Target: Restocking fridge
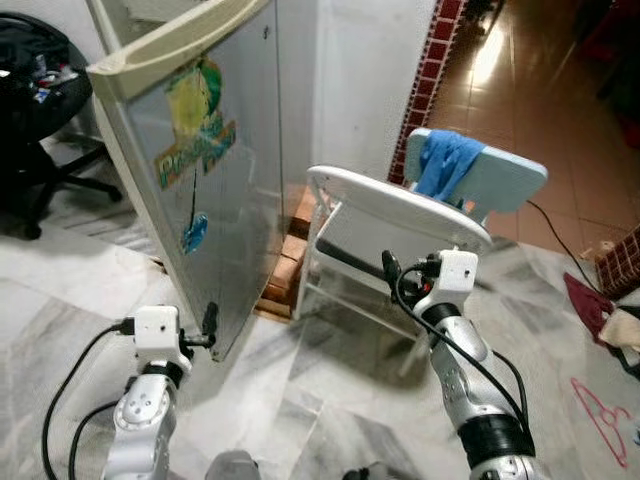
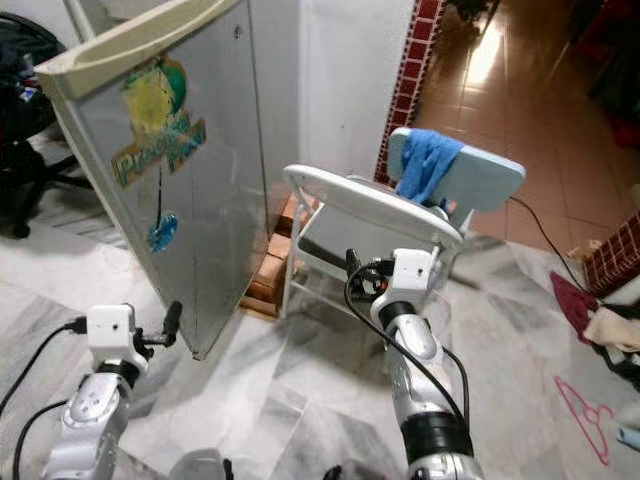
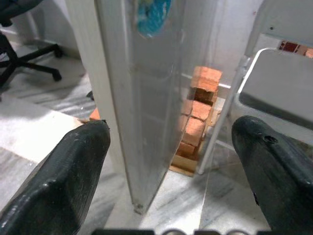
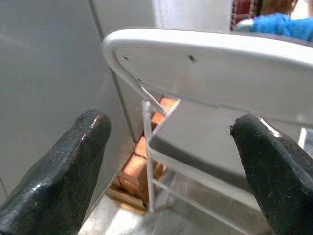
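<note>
Left gripper [image 3: 161, 181] jaws wide, empty, short of fridge door [image 1: 215, 200] edge at 12 o'clock; door likely stiff, slick—hook that edge; right gripper [image 4: 168, 161] wide, empty.

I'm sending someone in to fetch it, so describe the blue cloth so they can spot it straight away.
Start at the silver fridge door and look right to the white folding chair beside it. The blue cloth hangs over the pale blue chair back just behind, the one bright blue fabric there.
</note>
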